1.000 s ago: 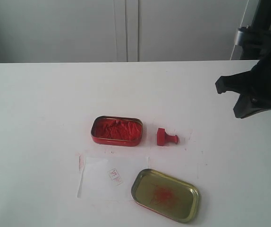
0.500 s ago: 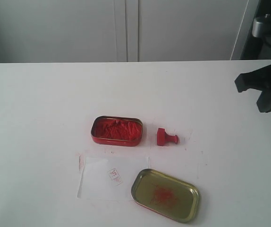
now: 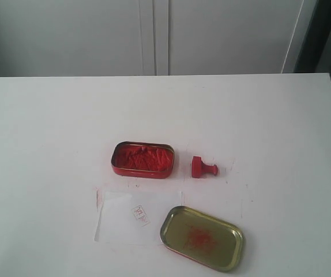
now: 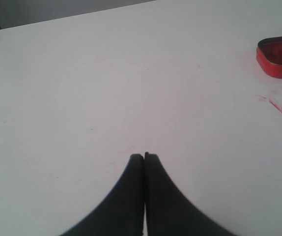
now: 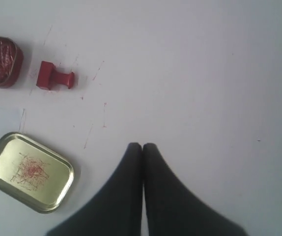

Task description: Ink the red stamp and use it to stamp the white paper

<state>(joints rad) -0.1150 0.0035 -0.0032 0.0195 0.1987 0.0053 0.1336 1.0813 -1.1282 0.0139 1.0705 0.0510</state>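
Observation:
The red stamp (image 3: 203, 167) lies on its side on the white table, just right of the open red ink tin (image 3: 143, 160); it shows too in the right wrist view as the red stamp (image 5: 54, 77). The white paper (image 3: 138, 216) lies in front of the tin and bears a small red square imprint. My right gripper (image 5: 142, 145) is shut and empty, well away from the stamp. My left gripper (image 4: 144, 156) is shut and empty over bare table, far from the red tin (image 4: 280, 56). Only a dark piece of my right gripper appears in the exterior view, at the right edge.
A gold tin lid (image 3: 202, 237) with red smears overlaps the paper's right edge; the same lid (image 5: 29, 171) lies near my right gripper. Red smudges mark the table around the stamp. A dark post (image 3: 315, 34) stands at the back right.
The right arm has drawn back to the right and almost left the exterior view. The stamp, tin, lid and paper have not moved.

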